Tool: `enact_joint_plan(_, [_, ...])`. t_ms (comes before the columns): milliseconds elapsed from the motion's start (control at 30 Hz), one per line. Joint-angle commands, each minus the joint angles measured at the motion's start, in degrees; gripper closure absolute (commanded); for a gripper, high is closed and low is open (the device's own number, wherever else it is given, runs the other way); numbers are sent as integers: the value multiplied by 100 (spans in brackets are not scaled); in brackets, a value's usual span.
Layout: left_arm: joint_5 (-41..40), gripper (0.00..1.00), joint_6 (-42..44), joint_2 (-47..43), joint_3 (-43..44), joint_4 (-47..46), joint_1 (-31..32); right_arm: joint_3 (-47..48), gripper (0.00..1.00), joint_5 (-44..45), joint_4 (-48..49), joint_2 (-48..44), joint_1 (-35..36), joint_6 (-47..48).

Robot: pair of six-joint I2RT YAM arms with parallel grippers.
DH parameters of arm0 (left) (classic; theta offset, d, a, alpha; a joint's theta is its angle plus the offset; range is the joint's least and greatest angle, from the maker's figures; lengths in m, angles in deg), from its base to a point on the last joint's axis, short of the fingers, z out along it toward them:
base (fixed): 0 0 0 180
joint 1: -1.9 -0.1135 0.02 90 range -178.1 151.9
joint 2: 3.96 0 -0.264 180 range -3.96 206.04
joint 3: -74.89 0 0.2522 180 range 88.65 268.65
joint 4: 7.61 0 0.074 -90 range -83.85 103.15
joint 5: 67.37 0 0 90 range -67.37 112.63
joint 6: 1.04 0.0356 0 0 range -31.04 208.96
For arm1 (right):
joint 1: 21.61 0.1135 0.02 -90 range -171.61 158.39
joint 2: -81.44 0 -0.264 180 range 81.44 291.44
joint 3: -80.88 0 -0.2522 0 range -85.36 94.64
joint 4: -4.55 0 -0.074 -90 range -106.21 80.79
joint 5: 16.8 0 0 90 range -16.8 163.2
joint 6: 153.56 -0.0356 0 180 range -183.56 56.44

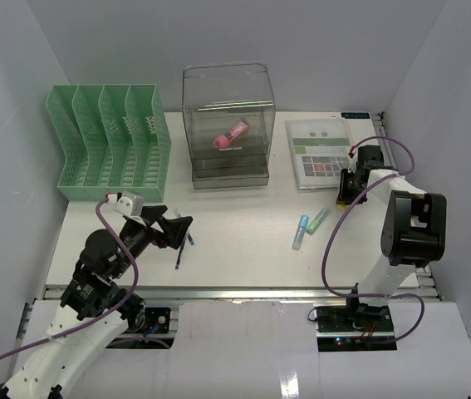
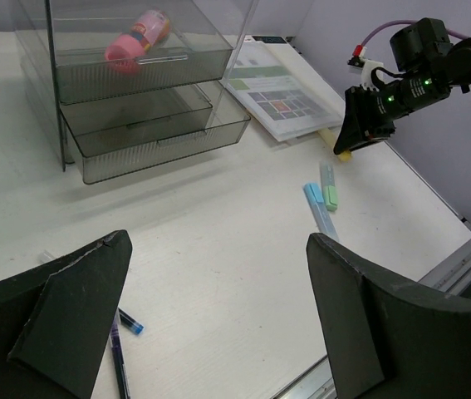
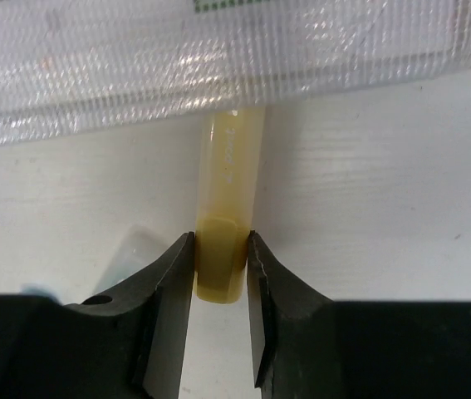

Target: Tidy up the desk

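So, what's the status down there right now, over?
Left tool open, above pens. Right tool pinching yellow marker on the desk. Marker's far end under mesh pouch, could snag.

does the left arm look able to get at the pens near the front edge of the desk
Probably yes: the left gripper is open well above the pens, and nothing lies over or against them on the desk.

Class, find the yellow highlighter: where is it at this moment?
Right wrist view: the yellow highlighter lies at the right of the desk, far end tucked under the mesh document pouch, cap between the fingertips of the right gripper.
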Motion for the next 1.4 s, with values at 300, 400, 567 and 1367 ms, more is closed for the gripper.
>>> enact_joint_plan(300, [344,2,126,-172,-61,-209,18,-178,92,-3018,-1289,-1858,599,2756])
enact_joint_plan(400, [345,2,135,-176,-68,-220,18,-86,92,-3251,-1413,-1951,1177,3047])
enact_joint_plan(567, [347,2,143,-197,-69,-213,18,311,92,-3510,-1624,-1900,2110,3469])
enact_joint_plan(1367, [552,2,205,83,-104,-290,27,4486,85,303,-982,1464,4337,4705])
